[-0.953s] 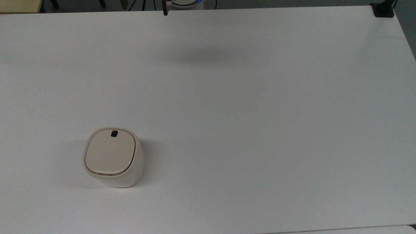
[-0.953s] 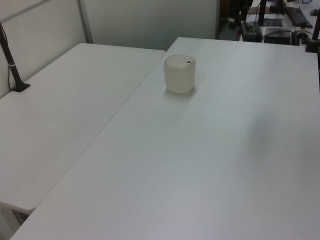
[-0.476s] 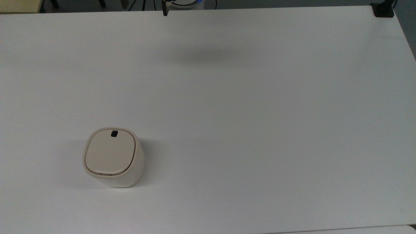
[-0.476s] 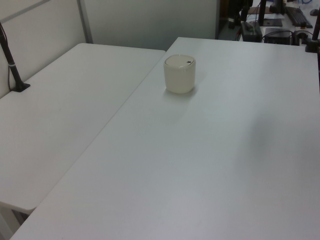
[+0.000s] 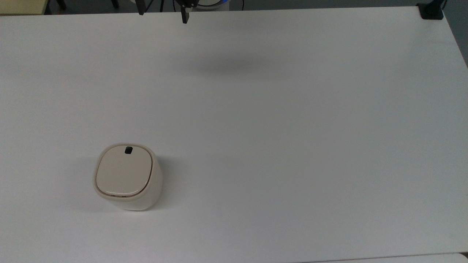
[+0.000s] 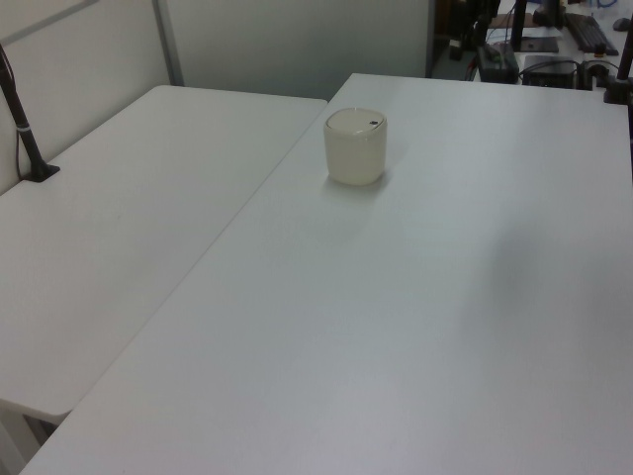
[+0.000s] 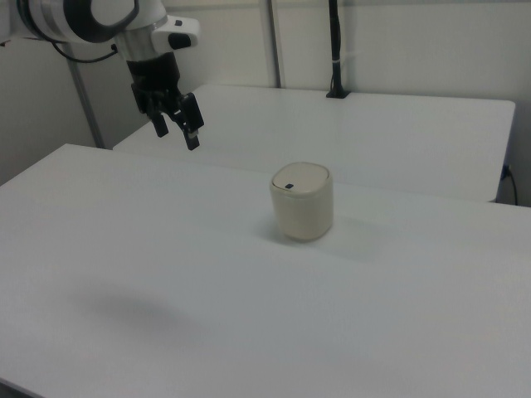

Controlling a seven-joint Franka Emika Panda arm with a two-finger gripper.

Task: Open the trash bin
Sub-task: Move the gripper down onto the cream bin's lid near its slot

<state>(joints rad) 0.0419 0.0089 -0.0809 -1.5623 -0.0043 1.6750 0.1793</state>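
The trash bin [image 5: 124, 175] is a small cream-beige pot with a flat lid lying shut and a black latch button [image 5: 128, 150] at its far rim. It stands upright on the white table [image 5: 292, 146], toward the top view's lower left. It also shows as the trash bin [image 6: 355, 146] in the left view and the trash bin [image 7: 302, 203] in the right view. My gripper [image 7: 176, 133] hangs open in the air, well above the table and far to the right view's left of the bin, holding nothing. Its two dark fingertips [image 5: 185, 17] poke in at the top view's upper edge.
A second white table [image 6: 119, 228] adjoins on the left view's left, with a black clamped post [image 6: 25, 129] on it. A black clamp [image 5: 431, 11] sits on the table's corner at the top view's upper right. A soft shadow [image 5: 234, 65] lies on the table.
The gripper's fingers have come further into the top view from the upper edge, and a second fingertip now shows. The bin has not moved.
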